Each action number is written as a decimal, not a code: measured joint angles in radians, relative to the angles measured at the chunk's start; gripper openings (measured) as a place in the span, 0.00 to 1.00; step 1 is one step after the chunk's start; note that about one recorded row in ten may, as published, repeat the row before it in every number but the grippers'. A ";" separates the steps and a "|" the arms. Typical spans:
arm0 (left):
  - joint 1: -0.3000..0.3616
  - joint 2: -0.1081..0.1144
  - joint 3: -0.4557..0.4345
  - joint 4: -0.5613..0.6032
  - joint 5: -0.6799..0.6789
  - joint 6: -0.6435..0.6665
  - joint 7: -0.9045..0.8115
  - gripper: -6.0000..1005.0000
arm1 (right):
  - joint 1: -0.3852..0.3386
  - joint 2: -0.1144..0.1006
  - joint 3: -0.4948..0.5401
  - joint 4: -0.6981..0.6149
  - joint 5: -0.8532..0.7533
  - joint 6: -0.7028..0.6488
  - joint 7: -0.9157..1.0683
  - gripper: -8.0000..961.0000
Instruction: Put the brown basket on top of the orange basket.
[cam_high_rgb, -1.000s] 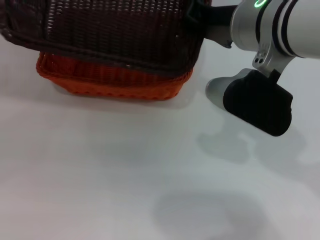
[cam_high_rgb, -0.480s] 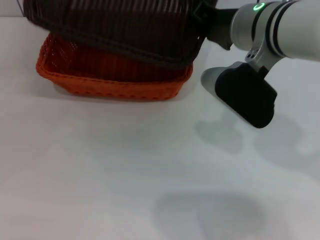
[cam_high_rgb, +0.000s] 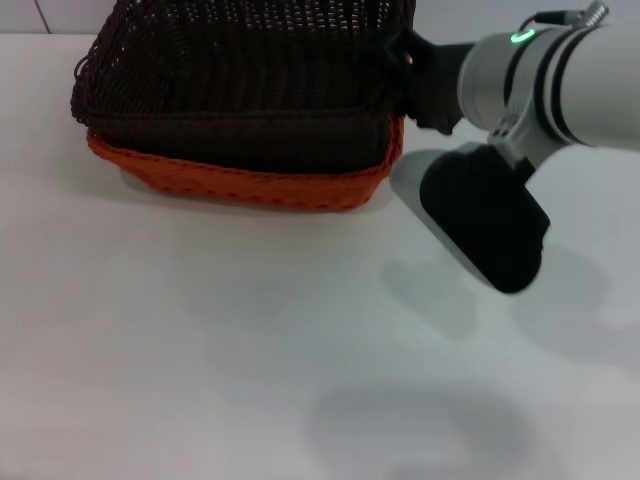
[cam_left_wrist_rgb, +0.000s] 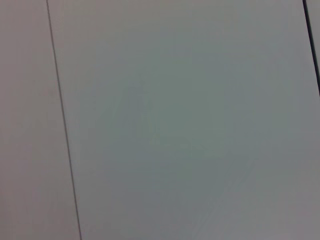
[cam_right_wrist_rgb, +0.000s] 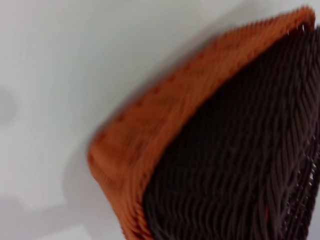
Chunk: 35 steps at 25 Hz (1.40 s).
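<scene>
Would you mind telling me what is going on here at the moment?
The right gripper is at the right end of the brown basket, which sits nested in the orange basket on the white table, with only the orange rim showing below it. The left arm is out of sight.

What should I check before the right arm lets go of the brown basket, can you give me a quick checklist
1. brown basket over orange basket: ok, it sits inside the orange rim.
2. Brown basket fully seated and level: cannot tell, only the near side shows.
3. right gripper at the brown basket's right edge: ok.
4. Right gripper's hold on the basket: cannot tell.
5. Left arm out of the way: ok, not in the head view; its wrist camera shows only a plain surface.
6. table in front of the baskets: ok.
</scene>
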 joint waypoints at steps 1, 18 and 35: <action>0.000 0.000 0.000 0.000 0.000 0.000 0.000 0.80 | 0.000 0.000 0.000 0.000 0.000 0.000 0.000 0.63; -0.001 0.007 0.007 0.001 0.005 -0.002 0.002 0.80 | -0.257 0.139 0.008 -0.237 0.172 0.117 0.050 0.81; 0.025 0.005 -0.004 0.011 -0.003 0.027 -0.015 0.80 | -0.612 0.142 0.119 0.337 0.400 1.719 1.084 0.81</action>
